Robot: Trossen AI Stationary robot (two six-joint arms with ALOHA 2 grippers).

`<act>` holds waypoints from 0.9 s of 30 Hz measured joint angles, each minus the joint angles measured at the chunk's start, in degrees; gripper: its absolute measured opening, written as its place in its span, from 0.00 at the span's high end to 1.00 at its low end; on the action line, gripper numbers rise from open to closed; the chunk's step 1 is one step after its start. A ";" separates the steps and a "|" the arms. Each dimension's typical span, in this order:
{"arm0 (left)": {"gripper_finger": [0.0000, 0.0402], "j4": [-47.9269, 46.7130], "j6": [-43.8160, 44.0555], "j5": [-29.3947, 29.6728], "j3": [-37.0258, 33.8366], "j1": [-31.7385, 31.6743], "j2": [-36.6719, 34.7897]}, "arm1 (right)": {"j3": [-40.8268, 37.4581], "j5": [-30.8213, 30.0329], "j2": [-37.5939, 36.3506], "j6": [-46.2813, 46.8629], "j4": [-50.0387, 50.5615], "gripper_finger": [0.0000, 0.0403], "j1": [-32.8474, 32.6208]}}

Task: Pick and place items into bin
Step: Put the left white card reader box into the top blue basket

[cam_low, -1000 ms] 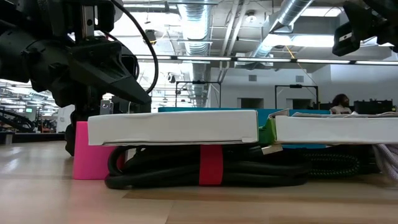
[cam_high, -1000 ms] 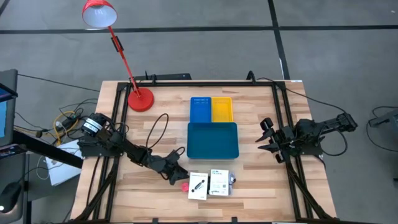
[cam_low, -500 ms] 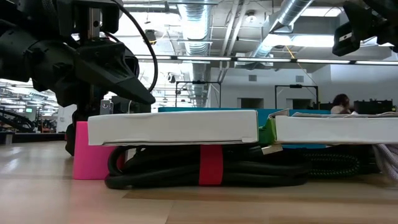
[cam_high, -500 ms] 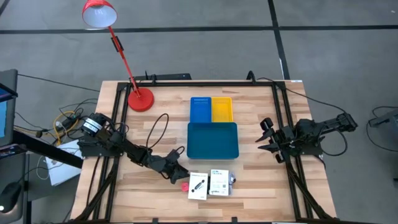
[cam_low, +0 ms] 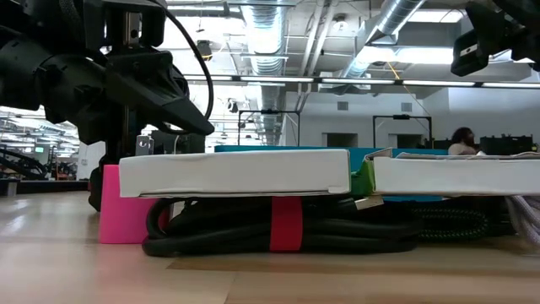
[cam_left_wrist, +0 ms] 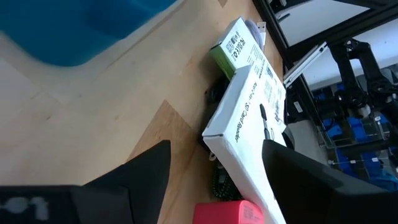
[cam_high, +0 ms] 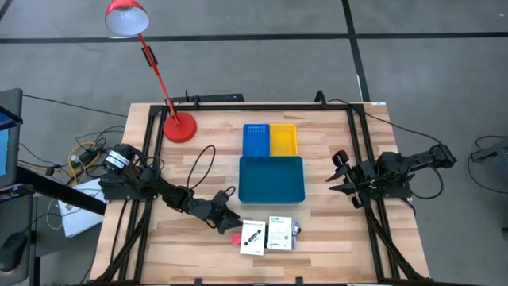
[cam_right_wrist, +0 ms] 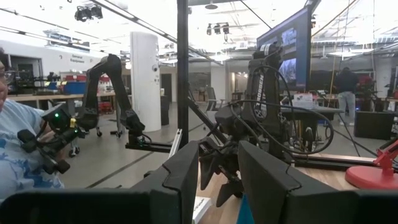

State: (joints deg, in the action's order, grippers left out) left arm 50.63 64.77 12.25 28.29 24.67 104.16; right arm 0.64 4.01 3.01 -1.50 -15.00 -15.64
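Pink block (cam_high: 236, 237) on the surface, just beside the nearer white packet (cam_high: 253, 237); I judge it light, rigid, best pinched across flat sides. Left tool (cam_high: 228, 222) hovers beside it, fingers apart, empty. Right tool (cam_high: 340, 178) waits, parted.

Place: I read this as a robotics lab in an open industrial hall.
Ceiling: I see bare ducts (cam_low: 270, 34) and pipes.
Floor: other robot arms (cam_right_wrist: 106, 93) on stands, a large screen (cam_right_wrist: 289, 46).
Bench: my wooden bench (cam_high: 214, 127) is framed by black rails.
People: one person (cam_right_wrist: 18, 155) sits nearby.
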 joint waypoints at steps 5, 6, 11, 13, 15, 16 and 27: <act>0.39 -0.32 0.37 -0.29 0.35 -0.32 0.00 | -0.02 -0.02 0.00 0.00 -0.02 0.73 0.00; 0.39 -0.37 0.39 -0.87 0.50 -0.55 0.00 | -0.02 -0.02 -0.02 0.00 -0.02 0.73 0.00; 0.39 -1.96 0.33 -1.97 1.44 -1.09 0.00 | -0.02 -0.02 0.00 0.00 -0.02 0.73 0.00; 0.39 -2.32 0.33 -1.97 1.60 -1.09 0.00 | -0.02 -0.01 0.00 0.00 -0.01 0.73 -0.01; 0.39 -2.30 0.33 -1.97 1.60 -1.09 0.00 | -0.01 -0.02 -0.01 0.00 -0.01 0.73 -0.01; 0.39 -2.29 0.33 -1.97 1.60 -1.11 0.00 | -0.02 -0.02 -0.02 0.00 -0.01 0.73 0.00; 0.39 -2.33 0.18 -2.60 2.12 -1.69 0.04 | -0.02 -0.02 -0.01 0.00 -0.01 0.73 0.00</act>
State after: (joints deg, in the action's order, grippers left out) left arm 48.30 64.96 9.66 30.42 22.97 104.20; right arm 0.62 3.99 2.99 -1.50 -15.02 -15.64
